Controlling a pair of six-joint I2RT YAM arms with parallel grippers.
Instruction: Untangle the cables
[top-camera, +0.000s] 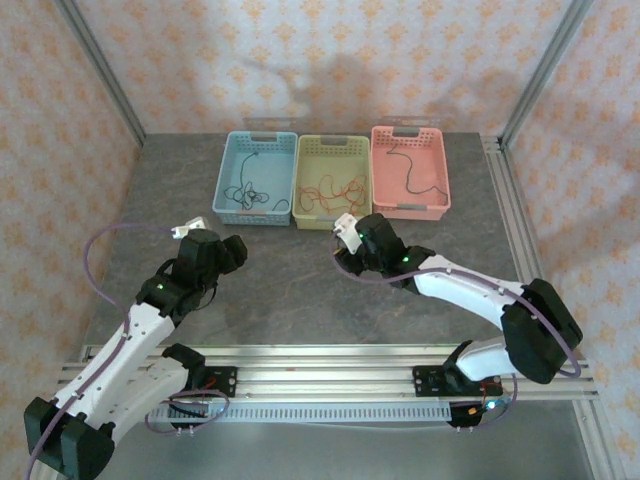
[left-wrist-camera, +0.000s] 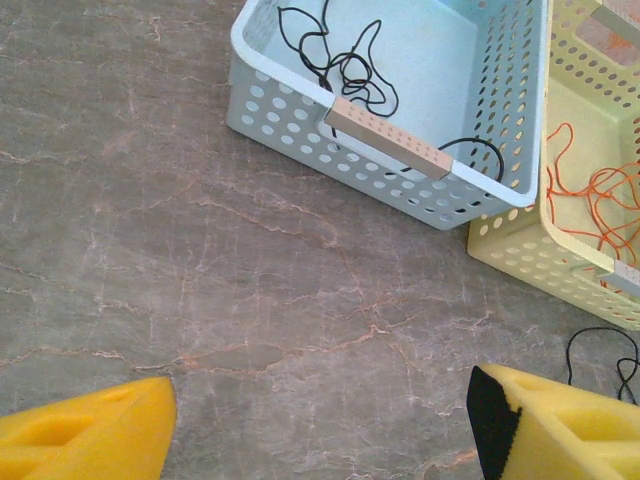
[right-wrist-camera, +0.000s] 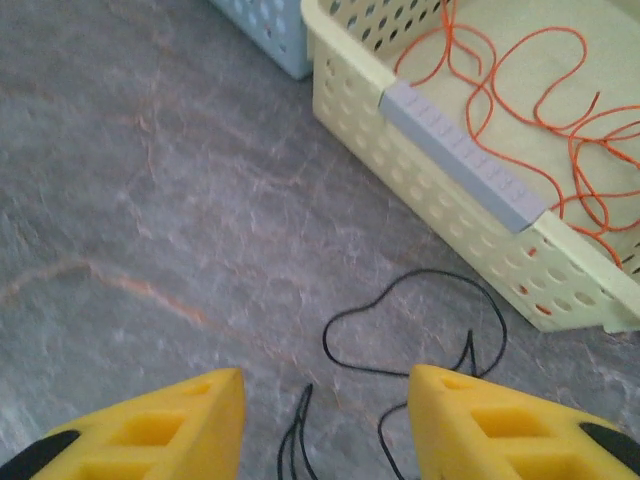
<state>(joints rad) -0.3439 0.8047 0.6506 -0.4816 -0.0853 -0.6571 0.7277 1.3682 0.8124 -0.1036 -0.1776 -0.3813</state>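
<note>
A loose black cable (right-wrist-camera: 441, 271) lies in loops on the grey table just in front of the yellow-green basket (right-wrist-camera: 420, 190). My right gripper (right-wrist-camera: 325, 400) hovers over it, open, with strands running between its yellow fingers but not pinched. From above, the right gripper (top-camera: 352, 232) sits near that basket's front wall. An orange-red cable (right-wrist-camera: 590, 190) is piled inside the yellow-green basket (top-camera: 333, 140). Another black cable (left-wrist-camera: 350, 70) rests in the blue basket (left-wrist-camera: 300, 110). My left gripper (left-wrist-camera: 320, 420) is open over bare table, and the loose cable (left-wrist-camera: 598, 329) lies to its right.
A pink basket (top-camera: 410, 210) at the back right holds one more black cable (top-camera: 415, 165). All three baskets stand side by side along the back of the table. Aluminium frame posts rise at the back corners, and a rail runs along the right edge.
</note>
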